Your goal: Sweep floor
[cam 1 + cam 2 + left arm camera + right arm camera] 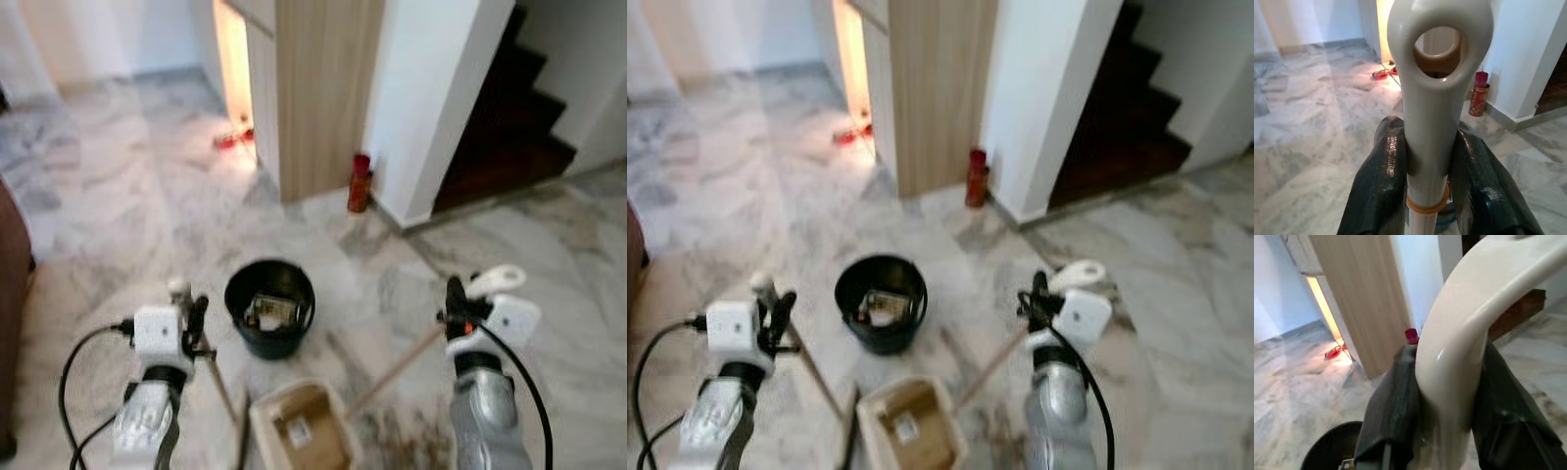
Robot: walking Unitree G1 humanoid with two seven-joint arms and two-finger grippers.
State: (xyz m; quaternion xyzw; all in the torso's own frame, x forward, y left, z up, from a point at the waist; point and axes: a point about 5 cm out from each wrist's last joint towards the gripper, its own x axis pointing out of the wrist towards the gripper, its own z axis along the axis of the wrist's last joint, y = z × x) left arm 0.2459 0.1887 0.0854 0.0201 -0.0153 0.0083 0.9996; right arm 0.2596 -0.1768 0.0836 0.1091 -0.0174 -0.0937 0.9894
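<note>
My left gripper [192,321] is shut on the cream top of a broom, just below its hanging loop [1439,36]. The thin shaft runs down to the broom head beside the beige dustpan [299,426] on the floor between my arms; a scrap of paper lies in it. My right gripper [456,302] is shut on the curved cream grip [1464,328] of the long-handled dustpan. Its wooden stick [397,370] slants down towards the pan. Dark specks [402,436] lie on the marble beside the pan. A black bucket [269,308] with rubbish inside stands just ahead.
A wooden panel [323,88] and a white pillar [431,98] rise ahead, with a red can [360,183] at their foot. Dark stairs [509,127] climb at the right. Red items [233,137] lie by a lit doorway. Brown furniture [12,264] edges the left.
</note>
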